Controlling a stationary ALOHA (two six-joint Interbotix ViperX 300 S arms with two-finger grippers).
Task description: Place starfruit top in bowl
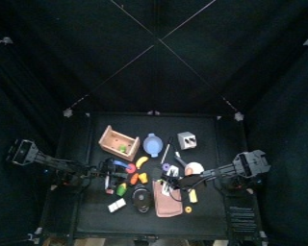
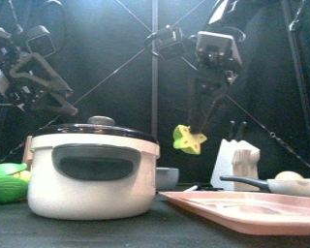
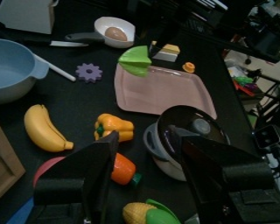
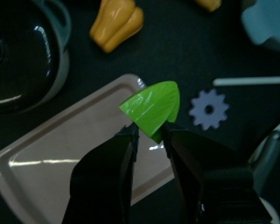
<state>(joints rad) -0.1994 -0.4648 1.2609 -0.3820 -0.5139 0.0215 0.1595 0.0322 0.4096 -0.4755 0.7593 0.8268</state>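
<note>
The starfruit top (image 4: 152, 103) is a green pointed wedge, and my right gripper (image 4: 150, 136) is shut on its lower end. It hangs in the air above the pink tray (image 4: 55, 153). In the front view the piece (image 2: 188, 139) dangles under the right gripper (image 2: 197, 121), to the right of the rice cooker. The left wrist view shows the same piece (image 3: 136, 59) over the tray's far end. The blue bowl (image 3: 8, 70) stands beyond a purple gear (image 3: 90, 72), apart from the piece. My left gripper (image 3: 149, 171) is open and holds nothing, over the table's left side.
A cream rice cooker (image 2: 93, 174) stands at the front, next to the pink tray (image 2: 248, 208). A banana (image 3: 43, 127), an orange pepper (image 3: 113, 129) and a white frying pan with an egg (image 3: 113, 32) lie around. A wooden box (image 1: 118, 142) sits at the back left.
</note>
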